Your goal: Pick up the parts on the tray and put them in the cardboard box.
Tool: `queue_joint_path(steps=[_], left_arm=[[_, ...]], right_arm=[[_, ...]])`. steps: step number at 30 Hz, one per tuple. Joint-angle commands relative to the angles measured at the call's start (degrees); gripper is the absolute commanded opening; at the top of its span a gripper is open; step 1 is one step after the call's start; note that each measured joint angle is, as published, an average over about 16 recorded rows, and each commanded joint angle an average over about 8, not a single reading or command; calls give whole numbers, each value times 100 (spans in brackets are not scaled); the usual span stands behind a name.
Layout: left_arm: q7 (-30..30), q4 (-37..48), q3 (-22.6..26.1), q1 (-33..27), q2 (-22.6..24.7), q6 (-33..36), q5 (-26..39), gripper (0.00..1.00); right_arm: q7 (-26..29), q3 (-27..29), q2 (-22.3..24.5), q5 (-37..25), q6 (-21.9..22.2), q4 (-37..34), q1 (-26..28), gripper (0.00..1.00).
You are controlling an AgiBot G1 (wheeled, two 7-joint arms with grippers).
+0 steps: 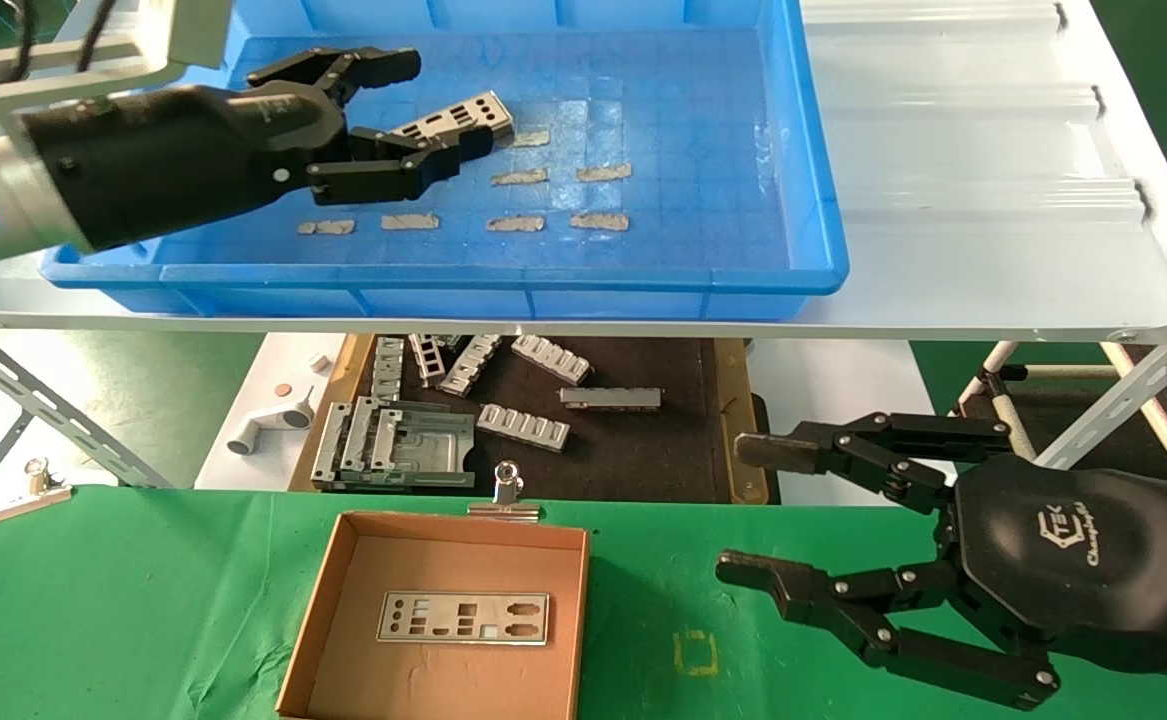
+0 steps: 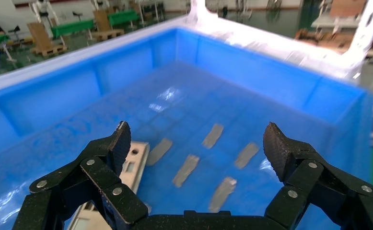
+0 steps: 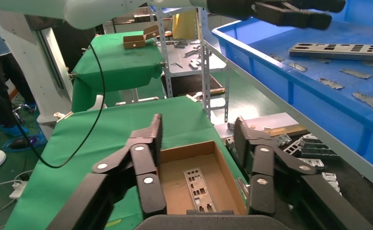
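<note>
While the left hand [image 1: 411,108] hovers wide open over a part [image 1: 455,117] in the tray [image 1: 803,180], the right hand [image 1: 743,510] waits open beside the box [image 1: 328,590].

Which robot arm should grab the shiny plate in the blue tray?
Probably the left: the left gripper hangs open right over the plate in the tray. The right gripper is far off, beside the cardboard box.

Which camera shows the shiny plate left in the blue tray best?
The right wrist view: the plate lies whole and uncovered, cut-outs clear, on the blue tray. In the head view the open left pincer hides one end of it. In the left wrist view only part of it peeks out behind a pincer finger.
</note>
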Motion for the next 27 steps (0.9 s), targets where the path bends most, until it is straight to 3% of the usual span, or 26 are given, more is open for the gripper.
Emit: queue_joint_path(steps=[1, 13, 27], left_arm=[[157, 382, 84, -255, 142, 48, 147, 100], [931, 2257, 391, -1222, 706, -234, 726, 100], [1370, 3111, 499, -1596, 1070, -798, 942, 99]], right_arm=[[0, 0, 0, 0, 0, 0, 0, 0], [0, 0, 0, 0, 0, 0, 0, 0], [0, 0, 0, 0, 0, 0, 0, 0]])
